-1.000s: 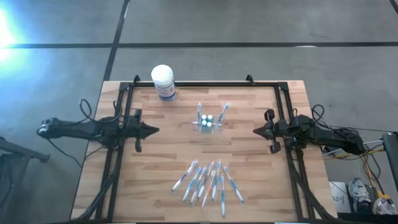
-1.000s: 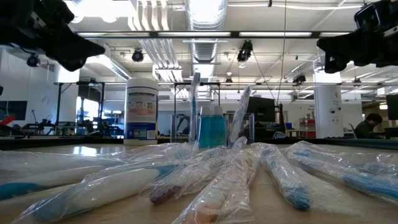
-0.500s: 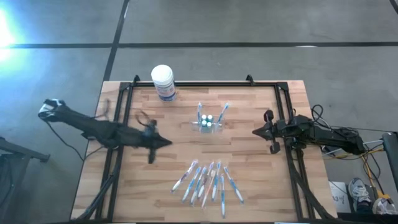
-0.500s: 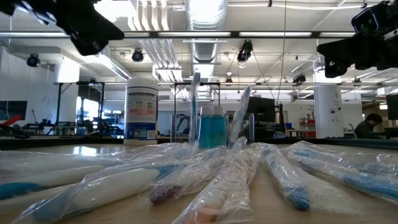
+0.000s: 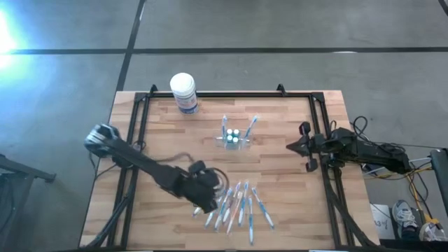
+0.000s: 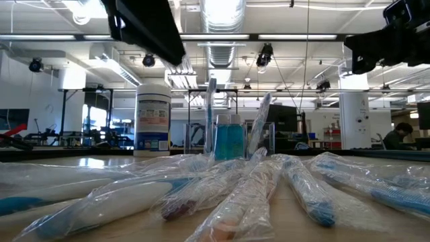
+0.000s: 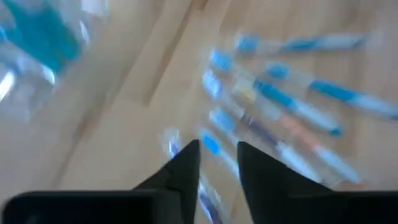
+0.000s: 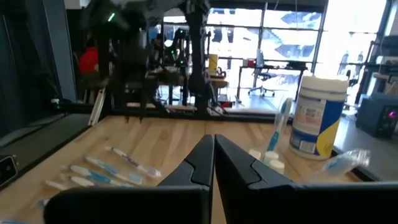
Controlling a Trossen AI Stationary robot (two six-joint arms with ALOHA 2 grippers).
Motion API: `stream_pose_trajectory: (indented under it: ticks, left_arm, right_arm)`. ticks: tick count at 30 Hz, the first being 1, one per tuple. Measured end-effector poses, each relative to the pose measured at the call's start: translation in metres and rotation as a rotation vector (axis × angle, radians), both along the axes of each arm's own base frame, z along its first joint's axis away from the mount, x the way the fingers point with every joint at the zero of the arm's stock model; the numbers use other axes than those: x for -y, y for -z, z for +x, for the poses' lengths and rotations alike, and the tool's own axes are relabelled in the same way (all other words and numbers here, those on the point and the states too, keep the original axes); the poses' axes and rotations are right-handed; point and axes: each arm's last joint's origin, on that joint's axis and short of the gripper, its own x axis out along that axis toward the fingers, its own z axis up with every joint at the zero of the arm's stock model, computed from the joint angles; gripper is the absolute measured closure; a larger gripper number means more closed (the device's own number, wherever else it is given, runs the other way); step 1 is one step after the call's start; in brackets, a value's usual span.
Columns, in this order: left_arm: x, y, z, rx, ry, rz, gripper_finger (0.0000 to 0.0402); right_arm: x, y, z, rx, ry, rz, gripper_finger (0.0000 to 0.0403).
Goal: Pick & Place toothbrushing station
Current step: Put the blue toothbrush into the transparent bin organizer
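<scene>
Whereas a second ago it waited at the left edge of the tabletop (image 5: 280,210), the left hand (image 5: 208,203) has swung to the near middle, over the left end of the wrapped toothbrushes (image 5: 234,204), fingers slightly parted and grasping nothing. Likely a brush gets picked first. Farther back, the toothbrushing station (image 5: 234,138) stands untouched at centre. The right hand (image 5: 291,147), clenched, waits at the right.

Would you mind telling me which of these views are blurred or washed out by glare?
Left wrist view: heavily motion-blurred, wrapped toothbrushes smeared. High view: glare at the left edge, otherwise sharp. Low view: bright ceiling lights, nearest toothbrushes soft. Right wrist view: bright windows, tub clear.
</scene>
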Motion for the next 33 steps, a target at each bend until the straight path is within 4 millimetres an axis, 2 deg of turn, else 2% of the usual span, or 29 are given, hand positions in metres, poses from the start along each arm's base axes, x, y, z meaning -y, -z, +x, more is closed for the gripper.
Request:
stream_pose_trajectory:
  ticks: [5,11,18,33]
  left_arm:
    - [0.021,0.005,0.038,-0.180,-0.042,-0.122,0.0235]
    - [0.032,0.025,0.065,-0.367,-0.178,-0.156,0.0224]
    - [0.038,0.055,0.082,-0.467,-0.190,-0.156,0.0223]
    - [0.021,0.090,0.088,-0.514,-0.224,-0.110,0.0223]
  right_arm:
    - [0.000,-0.001,-0.001,-0.005,0.000,0.004,0.0394]
    - [0.000,0.003,0.001,-0.053,0.000,0.012,0.0394]
    - [0.000,0.004,0.001,-0.059,-0.002,0.035,0.0394]
    - [0.000,0.006,0.002,-0.069,-0.004,0.087,0.0394]
